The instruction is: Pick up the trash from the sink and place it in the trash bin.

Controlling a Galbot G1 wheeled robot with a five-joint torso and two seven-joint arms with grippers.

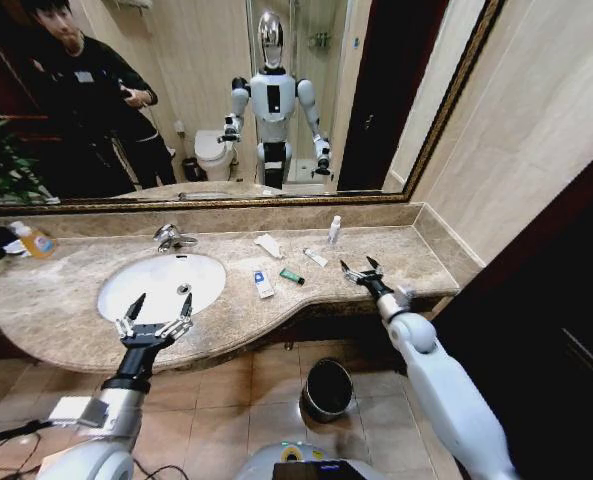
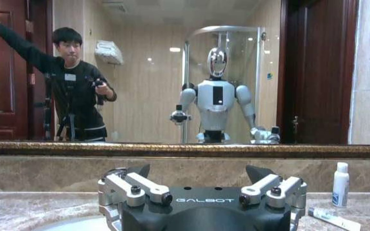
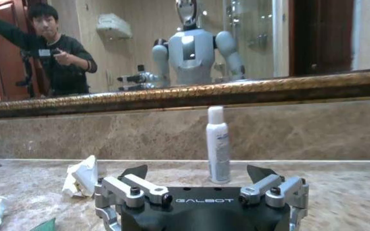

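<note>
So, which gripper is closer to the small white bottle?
Right. The right gripper hovers over the counter just in front of the white bottle; the left gripper is far across, over the sink's front rim.

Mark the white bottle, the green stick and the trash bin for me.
white bottle (image 1: 334, 230): head view, middle of its upright body.
green stick (image 1: 292, 276): head view, middle of its length on the counter.
trash bin (image 1: 328, 411): head view, front of its rim.

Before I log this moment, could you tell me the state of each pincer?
Left pincer: open, empty, above the front rim of the sink.
Right pincer: open, empty, over the counter.
</note>
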